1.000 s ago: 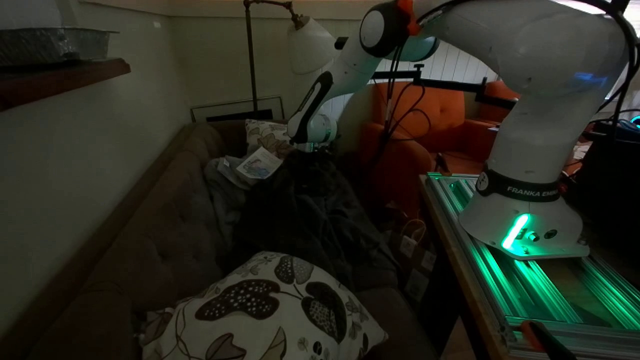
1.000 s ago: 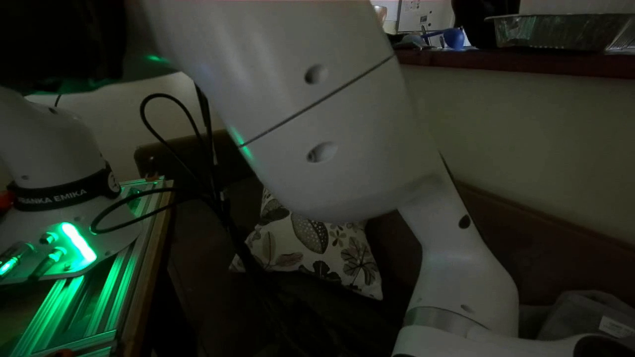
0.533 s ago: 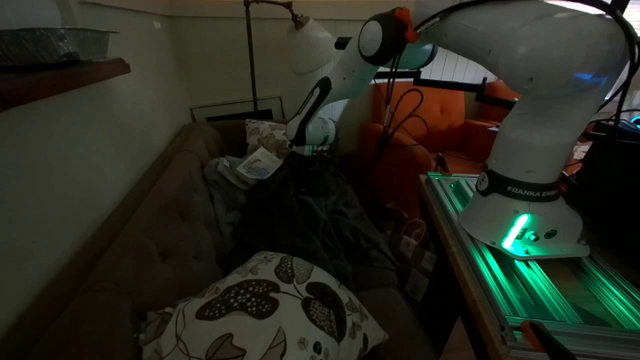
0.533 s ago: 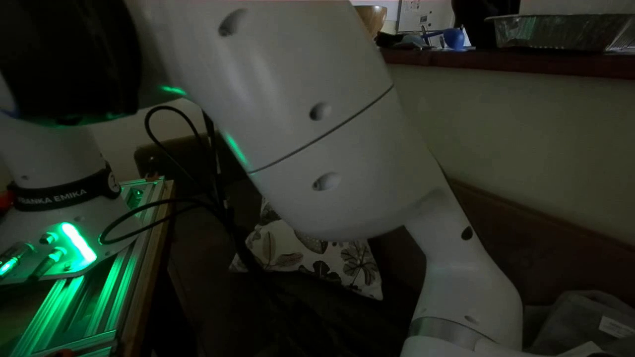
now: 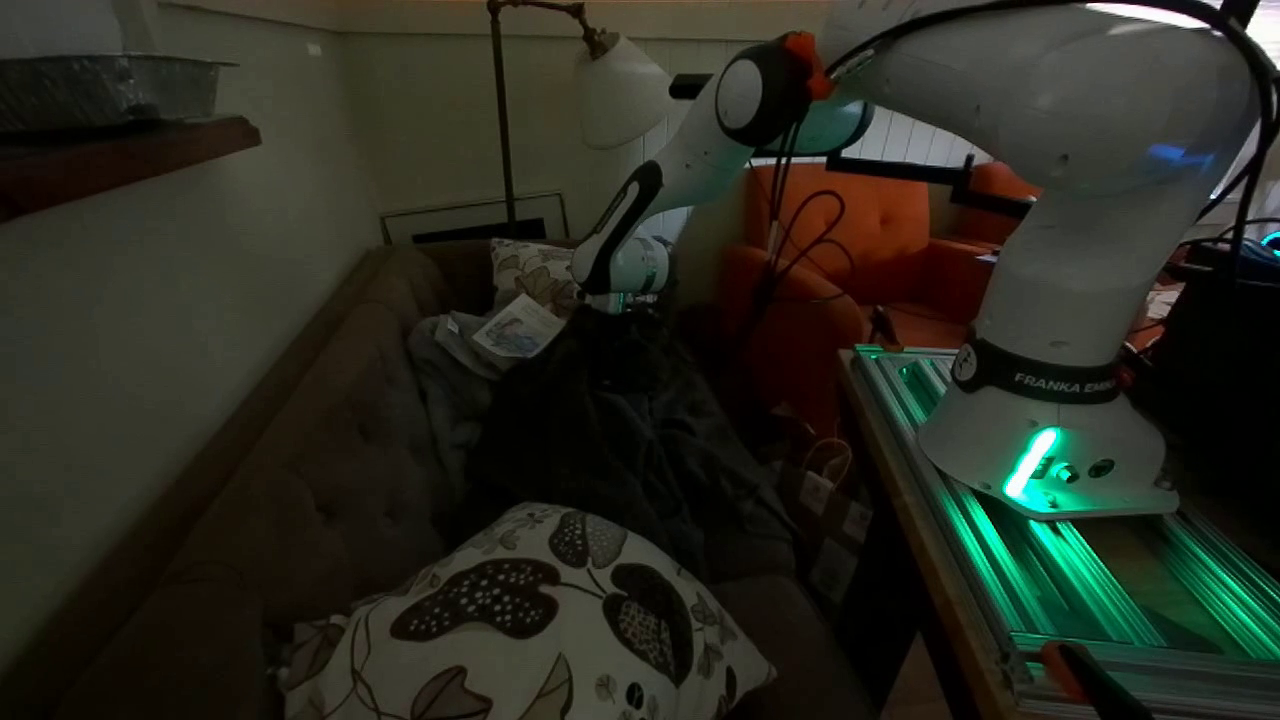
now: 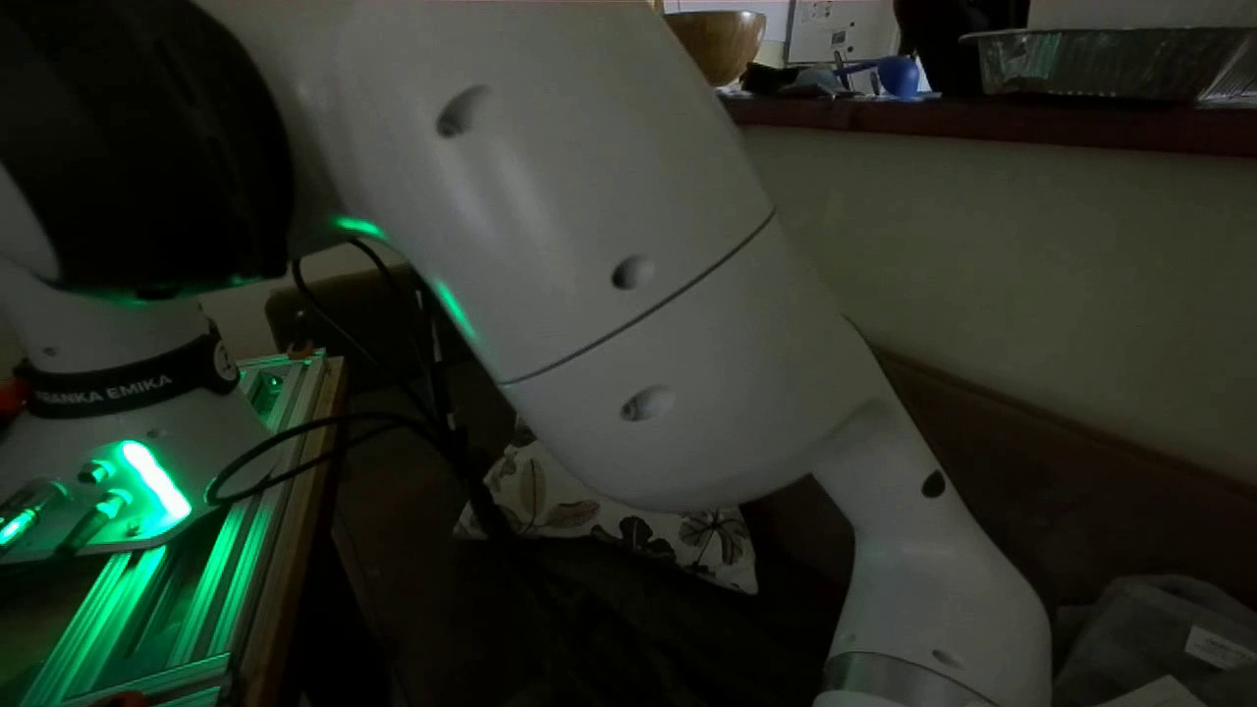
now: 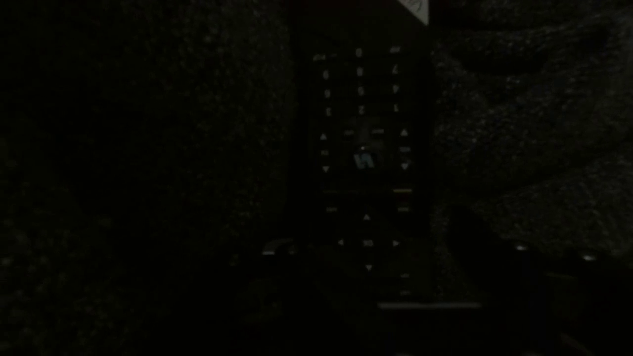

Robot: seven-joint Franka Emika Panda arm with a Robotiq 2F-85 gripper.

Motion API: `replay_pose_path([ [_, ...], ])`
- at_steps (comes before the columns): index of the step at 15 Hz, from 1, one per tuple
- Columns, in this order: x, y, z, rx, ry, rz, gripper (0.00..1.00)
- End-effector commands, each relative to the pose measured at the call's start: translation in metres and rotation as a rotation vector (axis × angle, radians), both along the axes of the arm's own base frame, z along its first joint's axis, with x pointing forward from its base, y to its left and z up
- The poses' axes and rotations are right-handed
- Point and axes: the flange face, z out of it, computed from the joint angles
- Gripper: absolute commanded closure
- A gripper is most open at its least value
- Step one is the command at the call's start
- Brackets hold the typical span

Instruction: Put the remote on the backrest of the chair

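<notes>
Very dark in the wrist view, the black remote point(image 7: 363, 163) lies on grey textured fabric, its numbers upside down. My gripper point(image 7: 371, 237) has a finger on either side of its lower half. The left finger is close to the remote's edge. A strip of fabric shows between the remote and the right finger point(image 7: 474, 247), so the jaws stand apart. In an exterior view the hand is down at a dark blanket point(image 5: 640, 430), and the remote is hidden there. The chair is the brown sofa-like seat, with its tufted backrest point(image 5: 330, 480) along the wall, also seen as the backrest point(image 6: 1080, 471).
A patterned cushion point(image 5: 540, 620) lies on the near end of the seat, and another cushion point(image 5: 535, 272) at the far end. A paper point(image 5: 518, 326) rests on grey cloth. A floor lamp point(image 5: 620, 95) and an orange armchair point(image 5: 850, 240) stand behind. Cables point(image 6: 334, 432) hang from the arm.
The arm has come down in both exterior views, its elbow and forearm lower than before. The hand has shifted only slightly. The cushions and paper have not moved.
</notes>
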Motion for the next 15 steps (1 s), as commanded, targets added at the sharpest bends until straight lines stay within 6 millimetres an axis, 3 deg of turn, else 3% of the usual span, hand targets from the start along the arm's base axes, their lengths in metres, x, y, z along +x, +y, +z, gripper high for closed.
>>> replay_pose_path([
  [1, 0.005, -0.01, -0.004, 0.003, -0.011, -0.024, 0.21],
  [6, 0.007, -0.016, -0.004, -0.004, -0.019, -0.028, 0.1],
  [12, 0.006, -0.006, -0.018, 0.01, 0.004, -0.014, 0.15],
  [14, 0.005, -0.004, -0.021, 0.012, 0.007, -0.014, 0.26],
  [15, 0.005, -0.004, -0.021, 0.011, 0.008, -0.016, 0.42],
])
